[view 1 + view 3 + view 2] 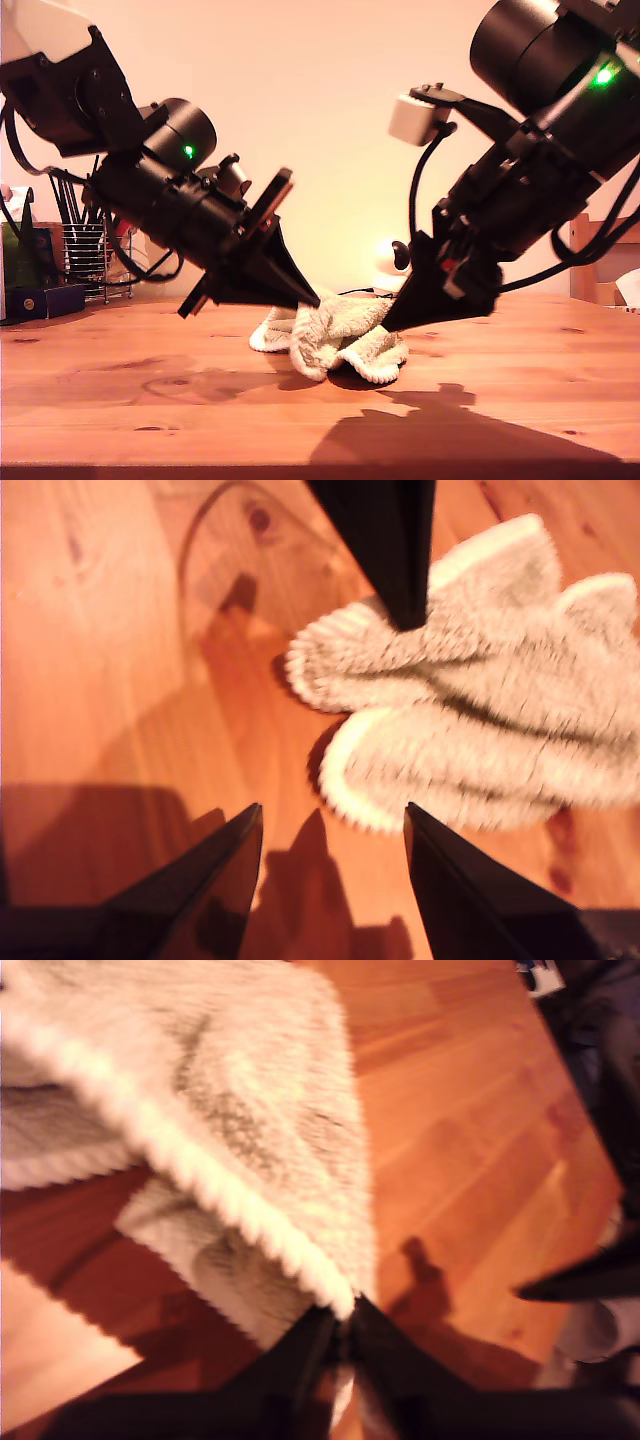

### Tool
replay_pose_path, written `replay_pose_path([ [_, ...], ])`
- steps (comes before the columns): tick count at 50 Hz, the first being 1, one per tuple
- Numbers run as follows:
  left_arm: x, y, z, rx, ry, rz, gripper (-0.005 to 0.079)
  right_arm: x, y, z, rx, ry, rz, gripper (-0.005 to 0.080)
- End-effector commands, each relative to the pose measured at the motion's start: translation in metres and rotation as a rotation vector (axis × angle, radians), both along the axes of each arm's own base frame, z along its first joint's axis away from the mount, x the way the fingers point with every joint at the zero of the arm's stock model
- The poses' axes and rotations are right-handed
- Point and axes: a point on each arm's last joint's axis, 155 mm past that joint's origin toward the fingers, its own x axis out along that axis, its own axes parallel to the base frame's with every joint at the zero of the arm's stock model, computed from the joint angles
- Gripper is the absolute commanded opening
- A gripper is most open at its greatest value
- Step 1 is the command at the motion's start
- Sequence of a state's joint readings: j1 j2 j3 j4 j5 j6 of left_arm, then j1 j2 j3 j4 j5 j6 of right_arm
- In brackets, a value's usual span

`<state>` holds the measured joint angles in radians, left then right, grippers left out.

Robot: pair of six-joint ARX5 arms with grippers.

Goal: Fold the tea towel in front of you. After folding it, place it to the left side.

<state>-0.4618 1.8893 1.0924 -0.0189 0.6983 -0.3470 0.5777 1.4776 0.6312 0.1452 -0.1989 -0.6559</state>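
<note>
- Wooden table (120, 400) is mostly bare. At the exterior view's left edge, well apart from the cloth, there is a wire holder (85, 255) of dark utensils and a blue box (40, 298).
- The tea towel (335, 340) sits bunched in a heap mid-table, and both arms reach down over it, one from each side of the exterior view. Their bodies block some of what lies behind.
- A small white camera (415, 118) is mounted on the arm at the exterior view's right.
- My first gripper (345, 1335) has its jaws pinched together on the towel's corded hem, and the cloth fans away from the tips, raised off the wood.
- My second gripper (330, 850) has its jaws spread wide over bare wood. The towel is just beyond the tips, not between them.
- The second wrist view alone shows the other gripper's black tip on the towel's far edge.
- From the exterior view I cannot tell which arm is which or how wide either jaw is. The first wrist view is blurred.
</note>
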Motion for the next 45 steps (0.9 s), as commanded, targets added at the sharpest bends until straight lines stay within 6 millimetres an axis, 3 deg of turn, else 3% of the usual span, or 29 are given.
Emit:
replay_pose_path([
  [1,0.005,-0.003,0.041,-0.053,-0.080,-0.005,-0.0019,0.004,0.005,0.002,0.012,-0.012,0.001,0.0405],
  [13,-0.001,-0.004,0.079,-0.111,-0.114,-0.003,-0.0019,0.010,0.017,-0.001,0.071,0.003,-0.025,0.0405],
  [32,-0.005,-0.006,0.094,-0.147,-0.095,0.003,-0.0019,0.009,0.047,-0.022,0.129,0.017,-0.008,0.0405],
  [45,-0.006,-0.008,0.103,-0.173,-0.083,-0.005,-0.0019,0.031,0.051,0.001,0.331,0.082,-0.202,0.0406],
])
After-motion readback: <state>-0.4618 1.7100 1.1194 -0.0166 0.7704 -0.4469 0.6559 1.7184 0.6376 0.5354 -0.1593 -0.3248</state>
